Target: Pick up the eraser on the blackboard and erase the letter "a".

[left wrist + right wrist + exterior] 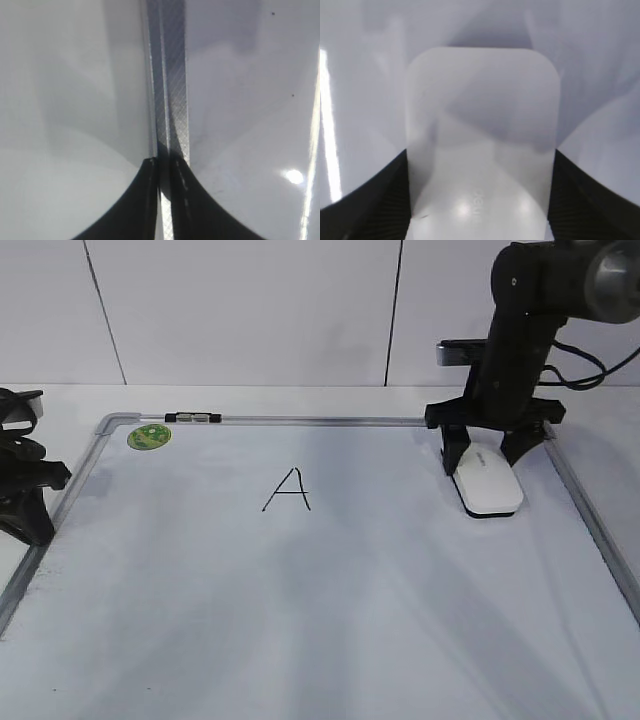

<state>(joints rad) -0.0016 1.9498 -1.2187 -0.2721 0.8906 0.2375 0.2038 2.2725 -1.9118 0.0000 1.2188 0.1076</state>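
Observation:
The white glossy eraser (488,485) lies on the blackboard (300,620), a white dry-erase board, near its back right corner. My right gripper (485,452) stands over the eraser's back end with a finger pressed against each long side. In the right wrist view the eraser (480,125) fills the gap between the two black fingers (480,200). A pointed black capital "A" (288,490) is drawn at mid-board; no rounded lowercase "a" shows. My left gripper (30,502) is shut and empty over the board's left frame (170,100); its tips (165,164) meet.
A round green sticker (149,436) sits in the board's back left corner. A small black-and-silver clip (192,418) sits on the back frame rail. The silver frame (590,515) runs some way off to the eraser's right. A white wall stands behind.

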